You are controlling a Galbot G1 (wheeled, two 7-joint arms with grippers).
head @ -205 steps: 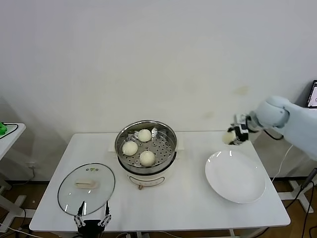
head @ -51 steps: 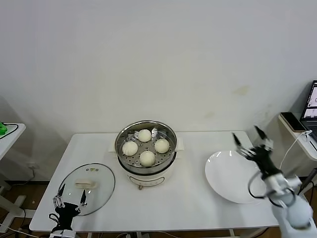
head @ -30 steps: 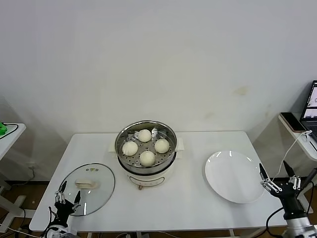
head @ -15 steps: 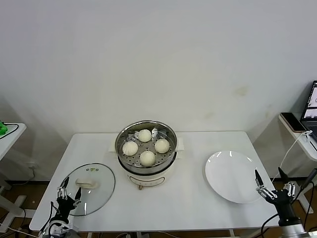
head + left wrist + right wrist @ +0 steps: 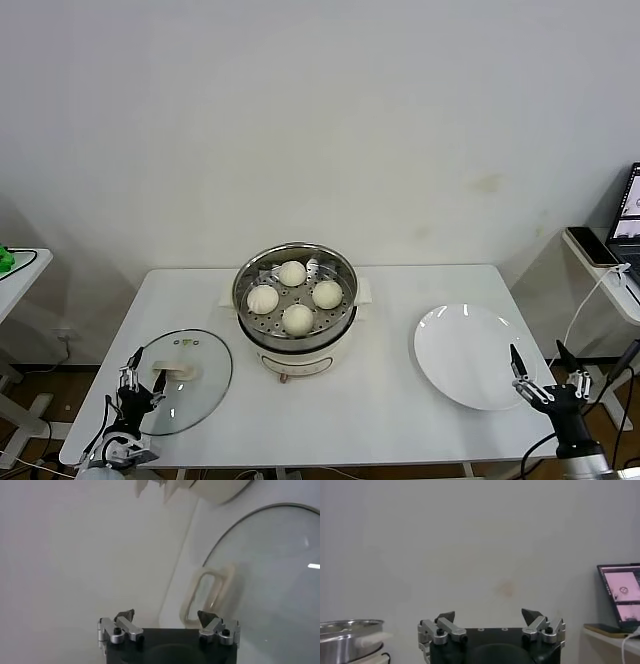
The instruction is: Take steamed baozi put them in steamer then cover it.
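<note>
From the head camera, you are looking at the round, shiny stainless-steel steamer (image 5: 295, 292) sitting uncovered on its white cooker base in the middle of the white table (image 5: 380, 400). Four smooth, round, cream-white steamed baozi (image 5: 298, 318) are resting on its perforated floor, close together but apart. The round glass lid with a cream handle (image 5: 176, 380) is lying flat on the table to the steamer's left, and the flat white plate (image 5: 474, 355) is lying to its right. The left gripper (image 5: 139, 379) is hovering over the lid's left part with its fingers spread and gripping nothing. The right gripper (image 5: 548, 375) is hanging beside the plate's near right rim, fingers splayed wide and empty.

In the left wrist view, you are seeing the left gripper's two parted fingertips (image 5: 125, 616) pointing toward the cream handle, not touching it.

In the right wrist view, the parted fingertips (image 5: 446, 617) are facing the bare wall, with the steamer's steel rim (image 5: 350, 632) showing at the edge.
</note>
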